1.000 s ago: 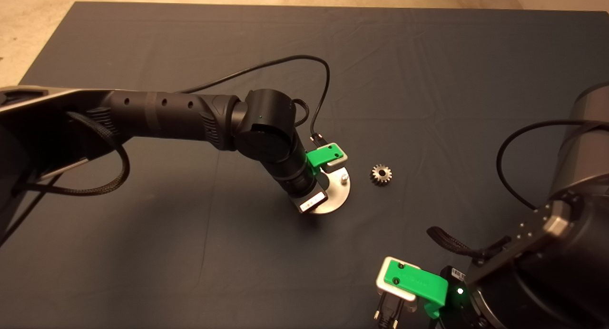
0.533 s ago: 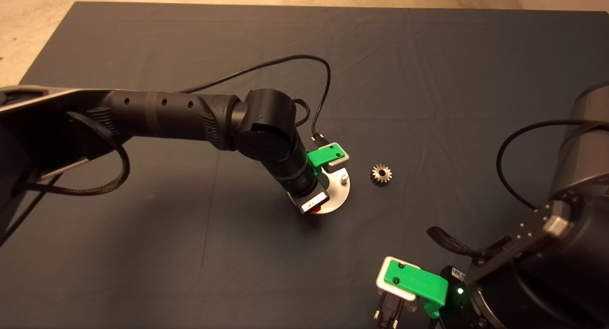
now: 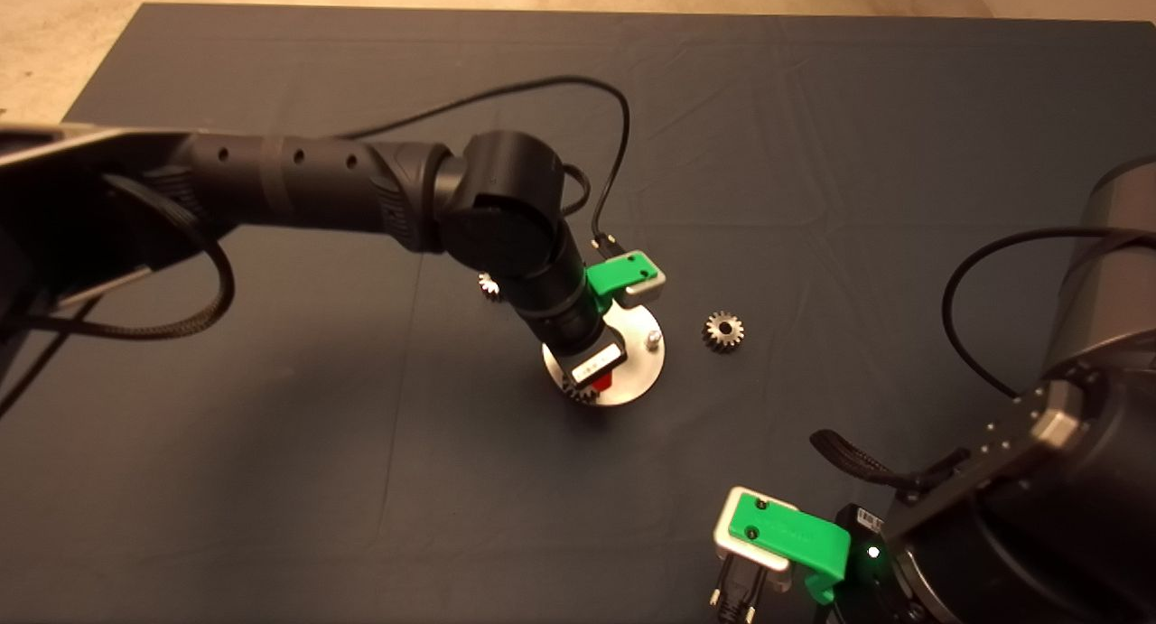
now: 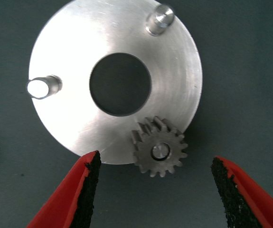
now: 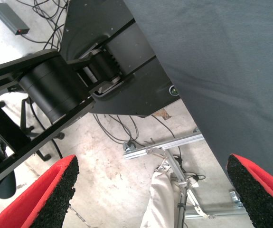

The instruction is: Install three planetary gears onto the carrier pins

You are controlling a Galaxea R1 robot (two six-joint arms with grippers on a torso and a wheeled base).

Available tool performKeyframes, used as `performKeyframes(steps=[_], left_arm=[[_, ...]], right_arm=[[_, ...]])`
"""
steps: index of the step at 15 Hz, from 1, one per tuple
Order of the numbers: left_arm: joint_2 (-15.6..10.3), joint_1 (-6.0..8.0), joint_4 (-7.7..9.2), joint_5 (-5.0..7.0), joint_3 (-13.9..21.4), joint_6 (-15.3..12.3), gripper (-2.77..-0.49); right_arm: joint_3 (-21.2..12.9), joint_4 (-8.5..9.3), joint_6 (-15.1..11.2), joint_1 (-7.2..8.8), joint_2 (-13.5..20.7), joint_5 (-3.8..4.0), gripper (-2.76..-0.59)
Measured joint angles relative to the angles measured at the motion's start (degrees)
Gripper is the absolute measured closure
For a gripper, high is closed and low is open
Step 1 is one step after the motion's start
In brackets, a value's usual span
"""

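Head view, compared with a moment ago: our left end effector (image 3: 596,380) has risen off the disc (image 3: 643,371), uncovering a gear (image 4: 160,153) seated on one pin — first of three installed, we judge. Fingers (image 4: 86,190) partly open, holding nothing. Two pins (image 4: 159,19) bare; one loose gear (image 3: 723,330) just beside the disc, another (image 3: 489,285) behind the arm. Right end effector (image 3: 768,552) parked at the surface's edge, fingers apart.

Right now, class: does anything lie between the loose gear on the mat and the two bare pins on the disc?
Nothing visible does. The loose gear lies on open mat beside the disc; both bare pins stand uncovered.
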State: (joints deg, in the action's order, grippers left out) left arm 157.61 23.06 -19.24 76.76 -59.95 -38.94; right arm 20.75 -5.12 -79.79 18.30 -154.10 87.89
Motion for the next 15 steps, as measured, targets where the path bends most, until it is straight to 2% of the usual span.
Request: performKeyframes(steps=[1,3,5,7,9,10,13,14,15], left_arm=[[0.0,0.31,0.46,0.31,-0.8,0.0,-1.60],[0.0,0.31,1.06,1.76,-2.0,0.0,-1.60],[0.0,0.30,1.20,3.88,-3.1,0.3,-1.60],[0.0,0.31,1.31,5.59,-4.7,2.5,-1.60],[0.1,0.31,1.41,7.58,-7.6,4.9,-1.74],[0.1,0.31,1.41,8.13,-8.4,5.2,-1.75],[0.6,0.31,1.47,8.33,-9.5,5.7,-1.75],[0.7,0.31,1.50,8.41,-10.1,6.9,-1.75],[1.0,0.32,1.50,9.34,-10.8,7.1,-1.75]], right_arm=[[0.0,0.00,0.0,-0.01,0.0,0.00,-2.33],[0.0,0.00,0.0,0.00,0.0,0.00,-2.33],[0.0,0.00,0.0,-0.02,0.0,0.00,-2.33],[0.0,0.00,0.0,0.00,0.0,0.00,-2.33],[0.0,0.00,0.0,0.00,0.0,0.00,-2.33],[0.0,0.00,0.0,-0.02,0.0,0.00,-2.33],[0.0,0.00,0.0,0.00,0.0,-0.02,-2.33],[0.0,0.00,0.0,-0.02,0.0,-0.02,-2.33],[0.0,0.00,0.0,-0.01,0.0,0.00,-2.33]])
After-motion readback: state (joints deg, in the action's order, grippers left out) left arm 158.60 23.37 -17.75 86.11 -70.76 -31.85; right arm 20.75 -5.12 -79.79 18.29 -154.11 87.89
